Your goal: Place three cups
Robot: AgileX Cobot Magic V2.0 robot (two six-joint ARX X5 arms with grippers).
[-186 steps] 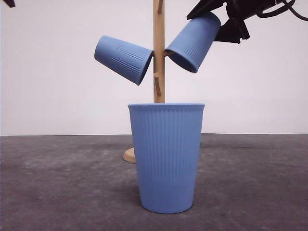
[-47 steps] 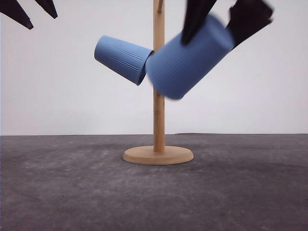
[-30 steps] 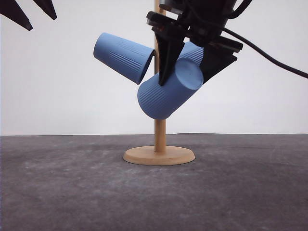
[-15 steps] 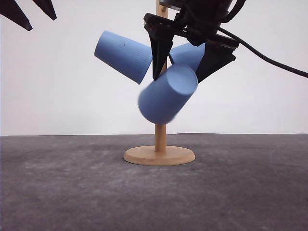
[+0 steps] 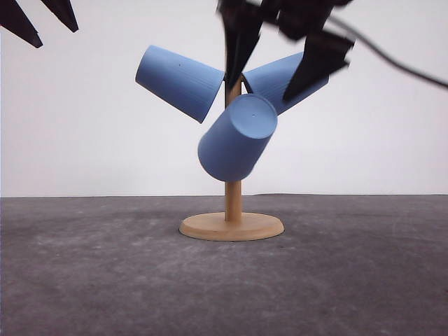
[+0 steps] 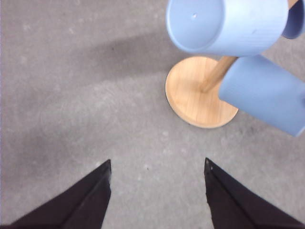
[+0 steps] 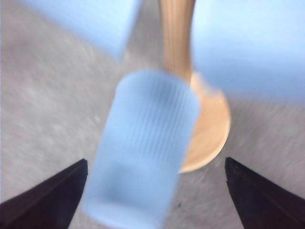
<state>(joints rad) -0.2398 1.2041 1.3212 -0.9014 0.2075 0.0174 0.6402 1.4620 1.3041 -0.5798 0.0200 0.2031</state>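
No legible text, label, brand, number or sign appears on any surface in these views.

three cups (image 5: 236, 138) on stand (image 5: 232, 225) (left, right, front), table (image 5: 105, 280) beneath

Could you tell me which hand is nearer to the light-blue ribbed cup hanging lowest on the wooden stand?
The right hand: it is open just above the lowest light-blue ribbed cup. The left hand is far off, up at the left.

A blurred ribbed cup (image 7: 143, 148) hangs between the spread fingers (image 7: 47, 198), in front of the wooden post (image 7: 176, 38) and base (image 7: 209, 138).
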